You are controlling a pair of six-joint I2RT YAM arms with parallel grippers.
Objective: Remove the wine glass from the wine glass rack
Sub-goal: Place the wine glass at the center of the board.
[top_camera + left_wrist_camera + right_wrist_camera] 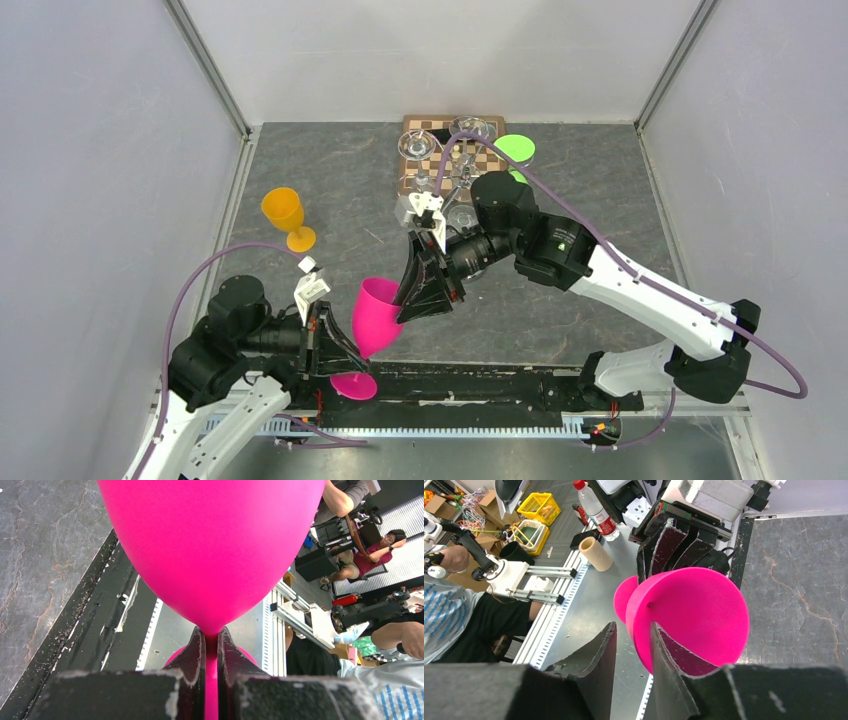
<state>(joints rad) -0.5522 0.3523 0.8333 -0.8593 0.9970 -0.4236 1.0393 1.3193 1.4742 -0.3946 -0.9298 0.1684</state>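
A pink wine glass [378,312] is held tilted above the table's near edge. My left gripper [335,348] is shut on its stem, as the left wrist view shows: the gripper [210,632] clamps the stem just below the bowl [210,545]. My right gripper [425,295] is open and straddles the bowl's rim [694,610]; in the right wrist view the gripper [631,625] has one finger inside the bowl and one outside, apart from it. The silver wire wine glass rack [452,170] stands at the back on a chessboard, behind the right arm.
The wooden chessboard [425,135] lies at the back centre, with clear glasses on and around the rack. A green glass [517,150] is beside the board. An orange glass [287,215] stands upright at the left. A metal rail [450,425] runs along the near edge.
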